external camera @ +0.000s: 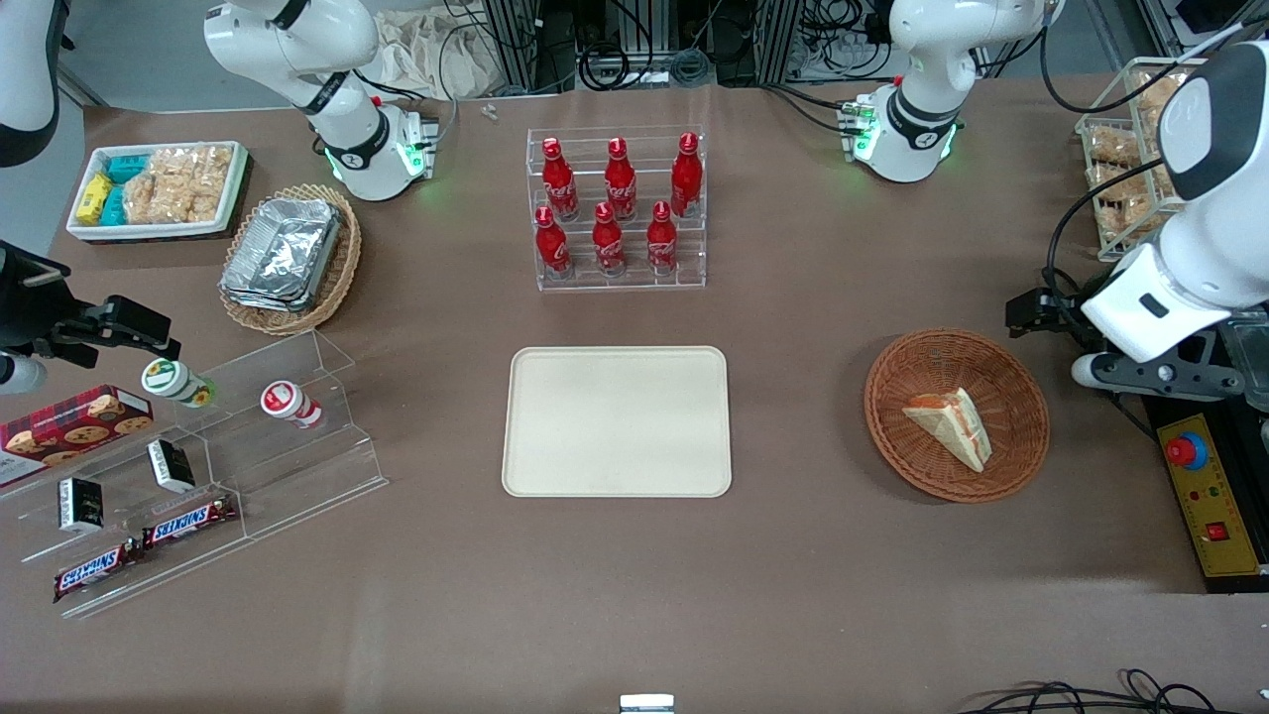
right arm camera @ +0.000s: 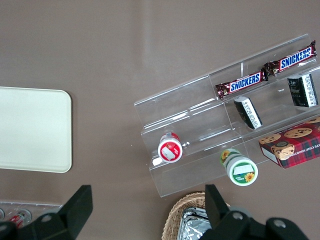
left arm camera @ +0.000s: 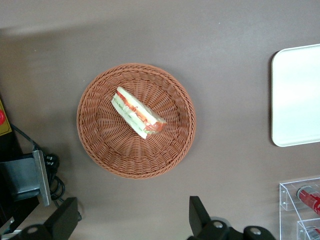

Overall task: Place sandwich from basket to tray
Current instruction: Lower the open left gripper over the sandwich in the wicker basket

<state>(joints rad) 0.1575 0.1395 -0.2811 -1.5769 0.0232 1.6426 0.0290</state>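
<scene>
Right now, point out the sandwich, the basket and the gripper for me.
sandwich (external camera: 950,420), front view, on its pale bread face.
basket (external camera: 897,426), front view, on bare woven wall beside the sandwich.
gripper (left arm camera: 134,220), left wrist view, midway between its open fingertips, above the table near the basket.

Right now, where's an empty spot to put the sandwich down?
The tray is bare all over. Bare table also lies between it and the basket holding the sandwich. It's crowded around the bottle rack and the snack shelf. The open gripper hangs above the basket's edge.
</scene>
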